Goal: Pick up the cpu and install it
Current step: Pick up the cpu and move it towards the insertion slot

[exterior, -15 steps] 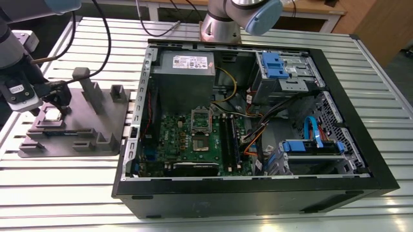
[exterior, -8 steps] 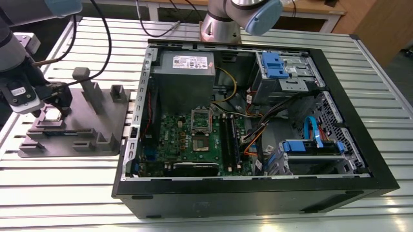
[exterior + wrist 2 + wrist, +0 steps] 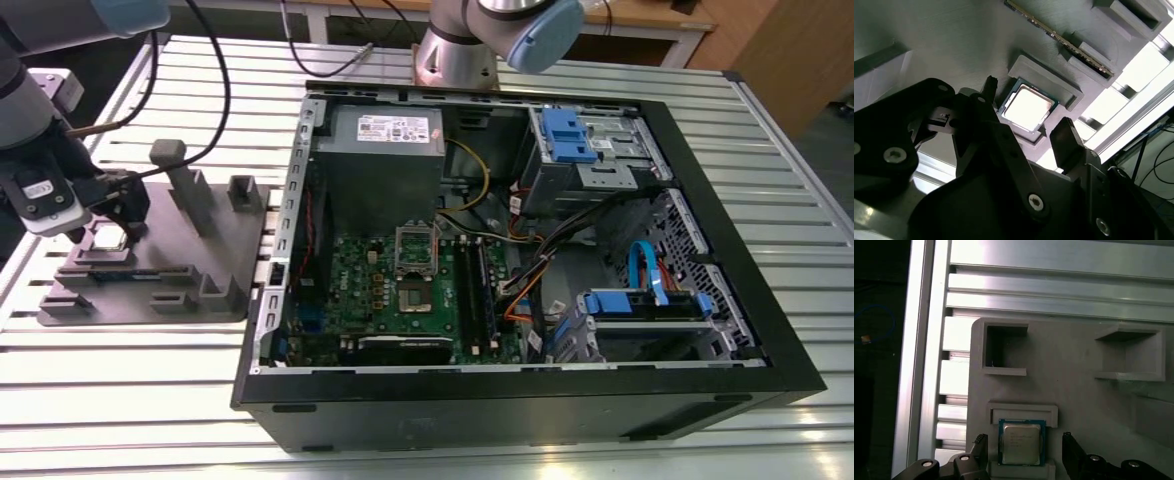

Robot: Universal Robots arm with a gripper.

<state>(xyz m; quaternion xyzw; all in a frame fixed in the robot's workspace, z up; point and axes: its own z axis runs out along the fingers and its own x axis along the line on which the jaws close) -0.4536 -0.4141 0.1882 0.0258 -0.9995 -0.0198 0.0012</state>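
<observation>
One silvery square cpu (image 3: 1021, 444) lies flat, metal lid up, in a shallow walled pocket of the grey moulded tray (image 3: 1069, 390), close to the tray's edge. One black two-fingered pincer (image 3: 1024, 439) straddles it, spread wide and holding nothing, with a clear gap on each side. The chip is nearly square, with no obvious long axis.

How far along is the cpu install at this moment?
Done: the hand is lined up over the cpu, open, one finger on each side. Under way: nothing is gripped; the cpu lies in its pocket on the grey fixture. Left: the grasp, lift and seating in the motherboard socket inside the computer case.
</observation>
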